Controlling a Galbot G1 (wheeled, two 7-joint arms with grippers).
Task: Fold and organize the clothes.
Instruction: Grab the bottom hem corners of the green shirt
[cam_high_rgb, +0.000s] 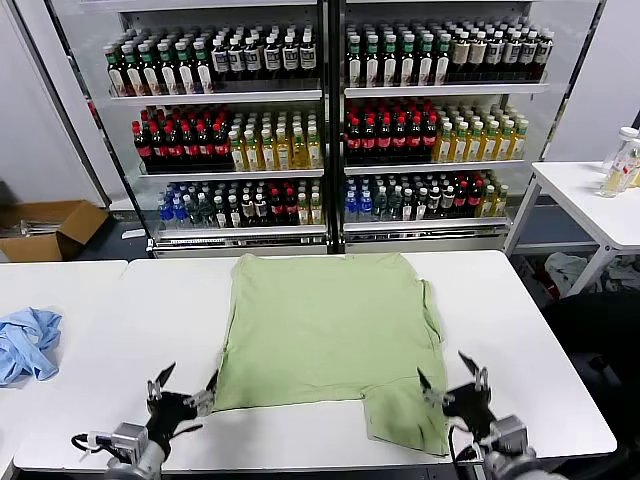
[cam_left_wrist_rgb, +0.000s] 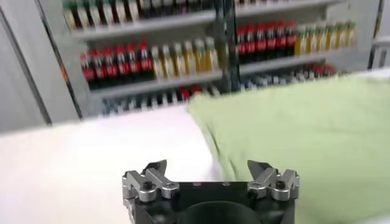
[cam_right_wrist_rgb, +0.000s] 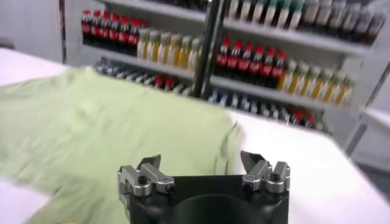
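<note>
Green shirt (cam_high_rgb: 330, 335) lies spread flat on the white table (cam_high_rgb: 520, 340), roughly centre, plain side up — no collar, buttons or print visible from any view. One part hangs lower at the near right corner, reaching close to the table's front edge.

Head view only: both arms together. Left gripper (cam_high_rgb: 183, 392) sits low at the near edge, just beside the shirt's near left corner; fingers spread, nothing held. Right gripper (cam_high_rgb: 453, 378) mirrors it at the near right, just beside the lower flap; also spread and empty. Whether either fingertip touches cloth cannot be told from here. Also only here: a crumpled light blue garment (cam_high_rgb: 25, 340) at the far left of the table, well apart from the shirt; a cardboard box (cam_high_rgb: 50, 228) on the floor beyond; a second small table (cam_high_rgb: 590, 200) at right with bottles on it.

Left wrist view: the left gripper's fingers (cam_left_wrist_rgb: 155, 173) stand apart with the shirt edge between them, left finger over bare table, right finger over cloth. Right wrist view: fingers (cam_right_wrist_rgb: 149, 167) wide apart, left one over green cloth, right one over bare table — height above unclear.

All views show the drinks shelves (cam_high_rgb: 325, 120) behind. Both arms are cut off by the head view's lower edge; wrist views blur the shirt's far edge.
</note>
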